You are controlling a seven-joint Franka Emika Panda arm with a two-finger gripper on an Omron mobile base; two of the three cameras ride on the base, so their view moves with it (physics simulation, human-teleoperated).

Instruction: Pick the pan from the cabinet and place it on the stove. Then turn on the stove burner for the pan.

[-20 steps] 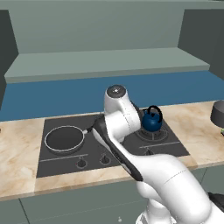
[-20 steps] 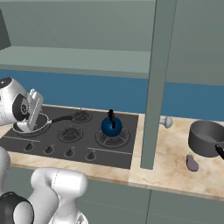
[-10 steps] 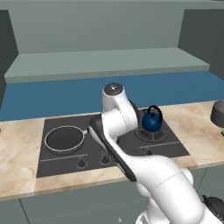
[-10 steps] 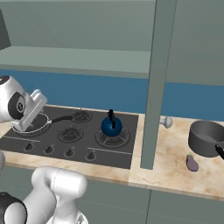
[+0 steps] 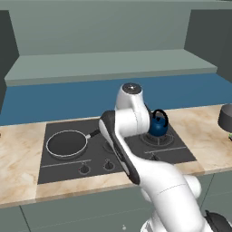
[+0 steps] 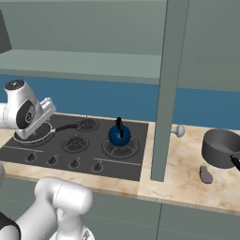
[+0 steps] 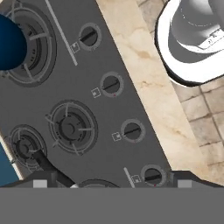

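Pan (image 5: 67, 144): shallow, black, pale-rimmed; seated flat on the stove burner (image 5: 68, 146) at the left end of the stove (image 5: 172, 153), at 9 o'clock from the arm's upper links; handle pointing toward 2 o'clock, toward the cooktop's centre. In the right base view, pan (image 6: 42, 133) partly hidden behind the gripper.

Stove: black cooktop let into the marbled surface (image 5: 20, 158); knobs (image 7: 110, 84) in a row along the front edge, seen from above in the hand view; smaller centre burners (image 7: 72, 127) beside them.

Blue kettle (image 5: 158, 126): upright on the right-hand burner, at 3 o'clock from the pan.

Gripper (image 7: 111, 183): finger tips spread wide at the bottom corners of the hand view, released, nothing between them; poised over the knob row, clear of the pan.

Dark-grey pot (image 6: 221, 147): on the surface at far right, a small purple eggplant (image 6: 205, 174) just beside it at 7 o'clock.
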